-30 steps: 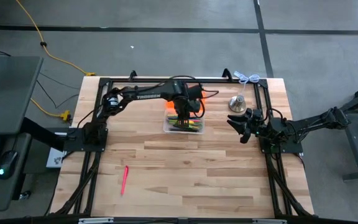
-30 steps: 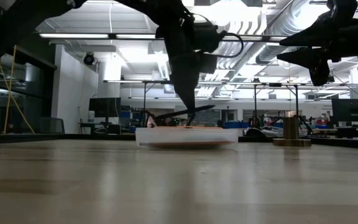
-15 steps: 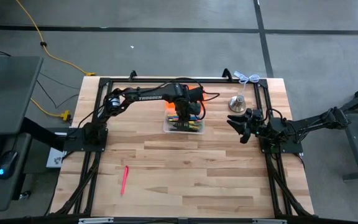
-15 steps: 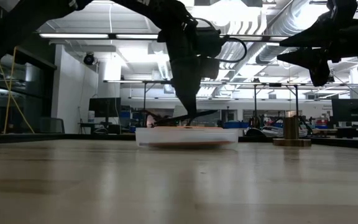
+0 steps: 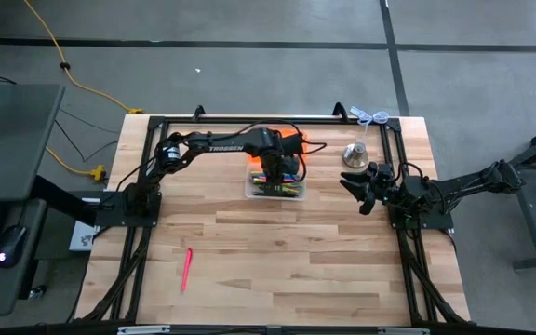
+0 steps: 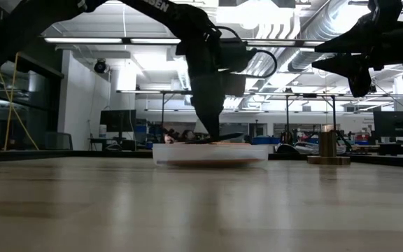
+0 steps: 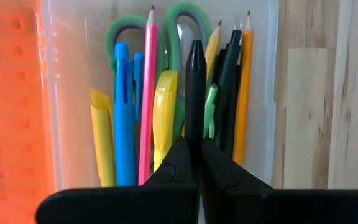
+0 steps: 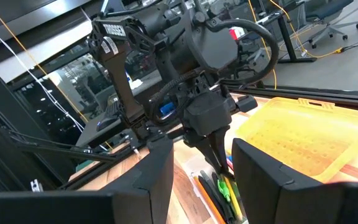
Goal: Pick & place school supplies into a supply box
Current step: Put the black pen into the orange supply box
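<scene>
Over the small clear plastic box (image 7: 160,93), the left gripper (image 7: 194,163) pinches a thin black pen (image 7: 194,93). Next it likely lets go. The right gripper (image 5: 363,187) waits open near the table's right edge.

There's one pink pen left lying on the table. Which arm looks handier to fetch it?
Probably the left. The pink pen lies on the left half of the table, on that arm's side. The left gripper is over the box holding a black pen; the right gripper waits across the table.
</scene>
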